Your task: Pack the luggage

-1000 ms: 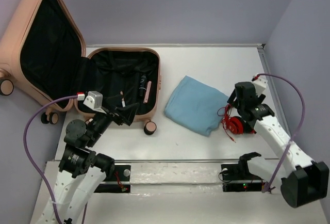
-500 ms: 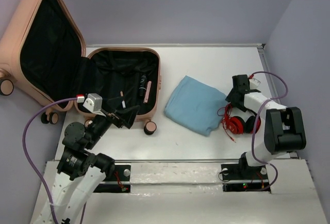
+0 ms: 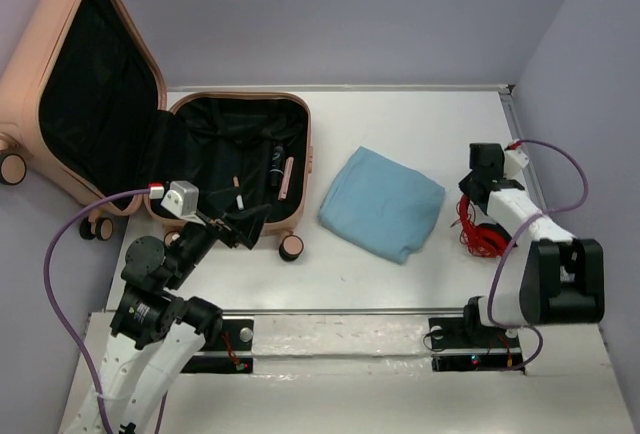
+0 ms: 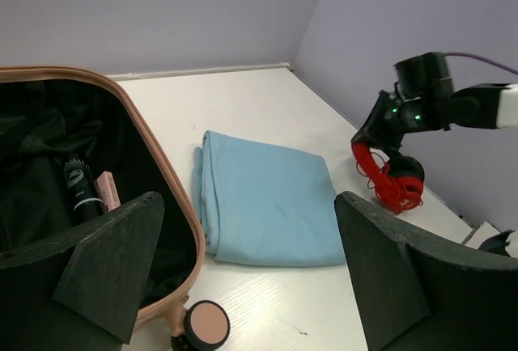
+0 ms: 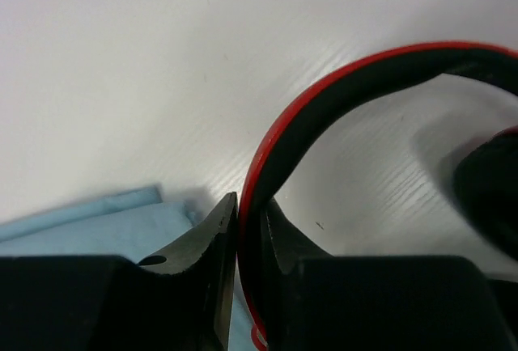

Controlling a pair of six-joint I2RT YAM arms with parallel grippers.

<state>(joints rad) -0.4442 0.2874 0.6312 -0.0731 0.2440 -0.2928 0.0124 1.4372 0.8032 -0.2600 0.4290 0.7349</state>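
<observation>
The luggage [image 3: 25, 64] lies open at the left, a peach-pink shell with its lid leaning against the wall and its black-lined base [image 4: 162, 175] flat on the table. Red-and-black headphones [image 3: 485, 237] [image 4: 396, 185] lie at the right side. My right gripper [image 3: 474, 206] [image 5: 249, 201] is shut on their headband [image 5: 324, 92], one finger on each side of the band. Over the luggage's front edge, by a caster wheel [image 4: 206, 324], my left gripper [image 3: 240, 222] [image 4: 247, 201] hangs open and holds nothing.
A folded light-blue towel [image 3: 380, 202] [image 4: 263, 197] lies between the luggage and the headphones. Inside the base lie a black tube [image 3: 275, 166], a pink stick [image 3: 287, 176] and a small white item [image 3: 238, 194]. Walls close in the back and right.
My right gripper has closed on the headband and moved right, and the headphones shifted right with it. The left arm has stayed still.
</observation>
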